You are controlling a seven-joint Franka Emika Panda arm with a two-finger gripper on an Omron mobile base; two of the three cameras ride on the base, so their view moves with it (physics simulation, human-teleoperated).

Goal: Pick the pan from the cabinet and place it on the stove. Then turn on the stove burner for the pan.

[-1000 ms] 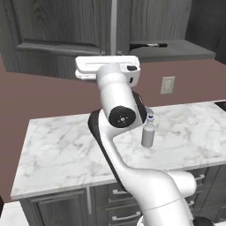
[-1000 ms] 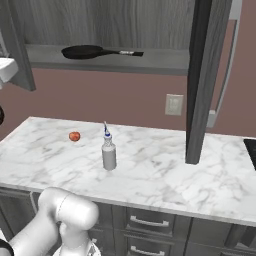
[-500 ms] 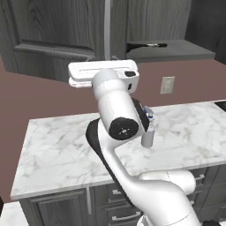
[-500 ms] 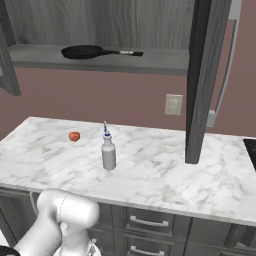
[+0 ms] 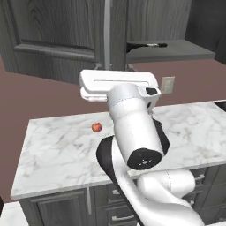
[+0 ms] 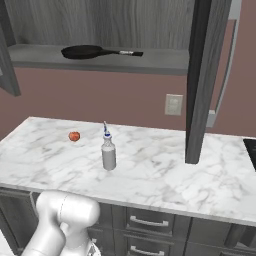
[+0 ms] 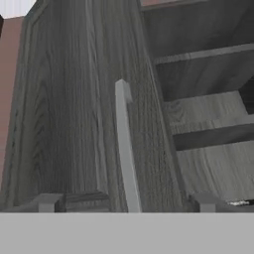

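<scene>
Pan (image 6: 82,51): lying flat on the bottom shelf of the open wall cabinet (image 6: 150,57), body to the left in the right base view, long handle pointing right; in the left base view just its handle end is poking out past the door edge.
Cabinet doors: both standing open; one door (image 6: 200,80) is showing edge-on in the right base view, hanging down over the counter; the other door (image 5: 57,39) is filling the upper left of the left base view, its long silver bar handle (image 5: 107,35) running vertically.
Gripper (image 7: 127,202): two finger tips (image 7: 49,202) are sitting wide apart at the bottom of the hand view, straddling the door's bar handle without touching it; nothing is being held between them.
Hand view: looking along the wood-grain door panel, with cabinet shelves showing to the right of it.
Counter (image 6: 165,175): white marble; a small red fruit (image 6: 74,136) is sitting toward the left, a grey bottle with a pointed nozzle (image 6: 108,152) is standing upright well to its right.
Wall: a pale outlet plate (image 6: 173,105) is sitting above the counter.
Stove (image 6: 251,150): a dark corner is peeking in at the right edge of the right base view.
</scene>
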